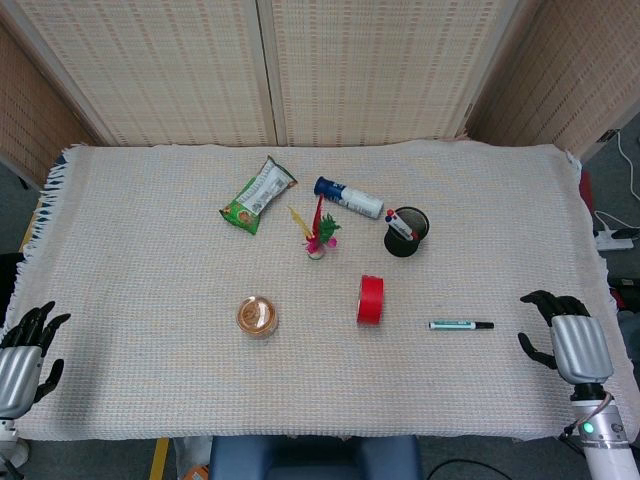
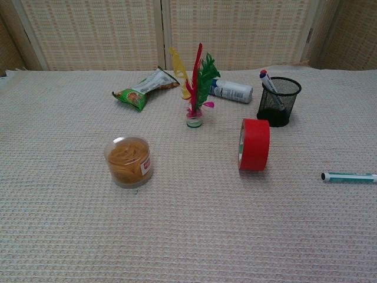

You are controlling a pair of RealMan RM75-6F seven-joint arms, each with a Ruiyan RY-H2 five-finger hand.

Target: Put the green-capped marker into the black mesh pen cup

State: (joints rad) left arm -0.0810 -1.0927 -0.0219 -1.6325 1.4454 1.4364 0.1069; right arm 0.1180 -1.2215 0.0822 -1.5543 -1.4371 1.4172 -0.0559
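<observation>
From above, the green-capped marker [image 1: 461, 325] lies flat on the table [image 1: 150, 300], crosswise, just to the left of the right hand [image 1: 560, 335], which rests at the table's edge with fingers spread and nothing in them; that puts the marker within easy reach, so I would judge the pick-up has not begun. The left hand [image 1: 25, 350] sits at the far opposite edge, likewise loose and empty, well apart from everything. The black mesh pen cup [image 1: 407, 232] stands upright further back with another pen already leaning in it, its mouth free to take a second. To the left of marker and cup a red tape roll [image 1: 371, 299] stands on edge; a snack packet [image 1: 257, 196], a white bottle with a blue cap [image 1: 349, 197], a feather shuttlecock [image 1: 319, 236] and a small clear tub [image 1: 257, 316] lie spread about. From the chest camera neither hand shows; the marker [image 2: 349, 177] lies at the right border, the cup [image 2: 278, 101] behind the tape roll [image 2: 254, 144]. The tub [image 2: 129, 161] carries a small red label and the packet [image 2: 144, 89] has print, but none of it can be read.
</observation>
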